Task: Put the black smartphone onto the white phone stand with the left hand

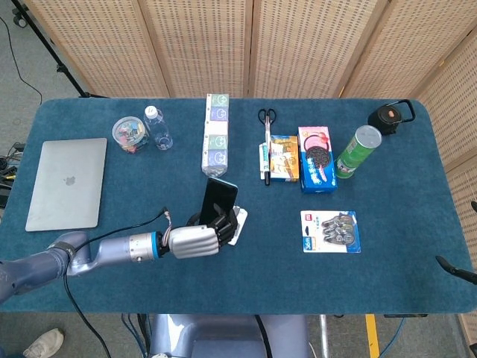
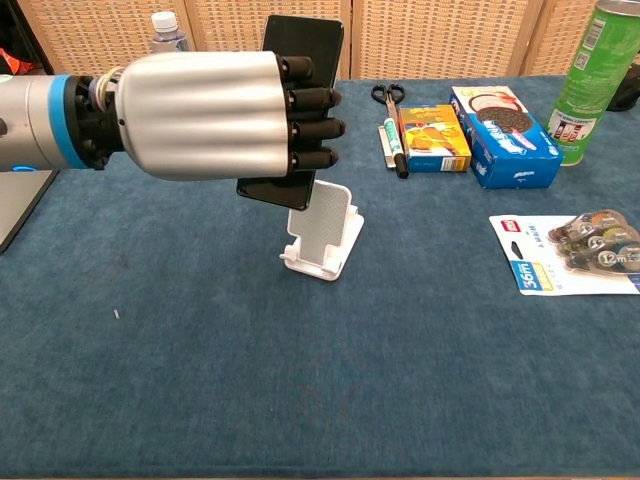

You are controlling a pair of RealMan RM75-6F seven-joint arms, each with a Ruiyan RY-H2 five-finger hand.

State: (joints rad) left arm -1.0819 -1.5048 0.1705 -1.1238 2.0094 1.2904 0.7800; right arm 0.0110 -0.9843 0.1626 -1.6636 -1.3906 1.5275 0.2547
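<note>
On the tape pack (image 2: 575,255) at the right side of the desk (image 2: 300,400) one can read "36m" in white on a blue field and "12m" on one of the rollers; the other small print is too fine to read. The silver laptop (image 1: 65,183) at the left edge carries an apple logo on its closed lid. The blue biscuit box (image 2: 503,122) shows a picture of dark round cookies, and next to it lies an orange box (image 2: 433,138) whose lettering I cannot read; the green can (image 2: 593,85) has a label that is also not readable. The left robot hand (image 2: 215,115) holds the black smartphone (image 2: 300,45) with its dark fingers (image 2: 310,100) wrapped around the middle, the phone standing nearly upright with its screen side toward the fingers. The phone hangs just above and partly in front of the white phone stand (image 2: 322,230), and I cannot tell if its lower edge touches the stand. Behind the stand lie a long pack of white and purple items (image 1: 216,134), a pair of scissors (image 1: 267,116) and a pen (image 2: 394,150). A plastic bottle (image 1: 157,127) and a jar of coloured clips (image 1: 129,133) stand near the far left edge, and a black round object (image 1: 391,115) stands at the far right corner. Of the right robot hand (image 1: 455,268) only a dark tip shows at the right border of the head view, so I cannot tell its state.
</note>
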